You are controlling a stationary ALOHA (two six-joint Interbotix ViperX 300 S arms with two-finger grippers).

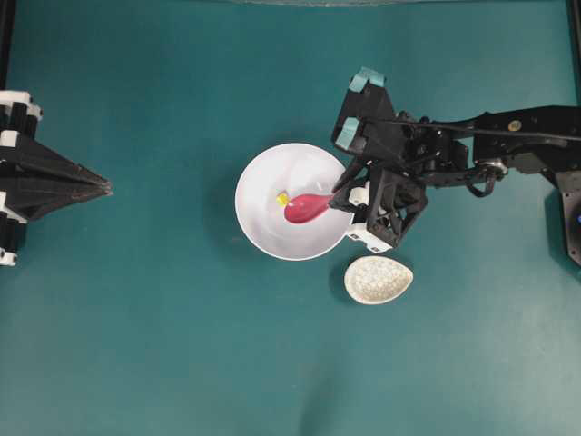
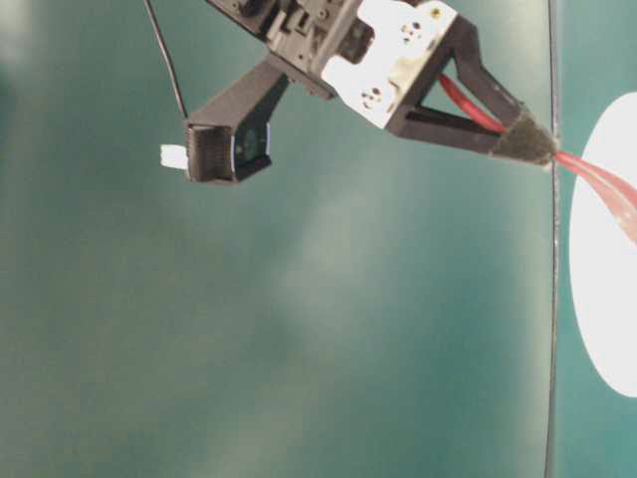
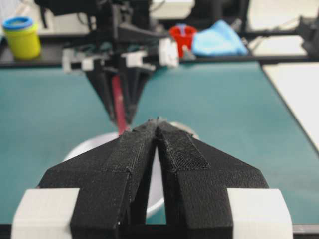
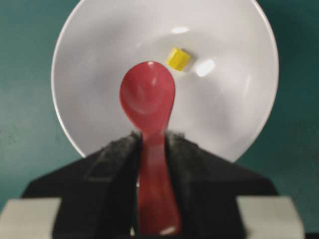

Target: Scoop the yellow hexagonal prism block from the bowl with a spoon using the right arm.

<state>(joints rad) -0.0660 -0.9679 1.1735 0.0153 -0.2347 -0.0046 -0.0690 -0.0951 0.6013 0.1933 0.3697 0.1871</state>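
The white bowl (image 1: 263, 227) (image 4: 234, 109) sits mid-table. Inside it lies the yellow hexagonal prism block (image 1: 282, 198) (image 4: 178, 58), just beyond and slightly right of the spoon's tip in the right wrist view. My right gripper (image 1: 344, 197) (image 4: 153, 137) is shut on the handle of the pink-red spoon (image 1: 307, 209) (image 4: 147, 94), whose empty scoop hangs inside the bowl, close to the block. The left gripper (image 1: 107, 188) (image 3: 157, 121) rests shut and empty at the table's left side, pointing toward the bowl (image 3: 89, 147). The table-level view shows the right gripper (image 2: 528, 142) holding the spoon (image 2: 602, 184) over the bowl (image 2: 607, 269).
A speckled beige oval rest (image 1: 378, 279) lies just right of and below the bowl, under the right wrist. Teal table surface (image 1: 163, 345) surrounds everything. In the left wrist view, a yellow cup (image 3: 22, 37), red cup (image 3: 182, 37) and blue cloth (image 3: 219, 40) sit beyond the table.
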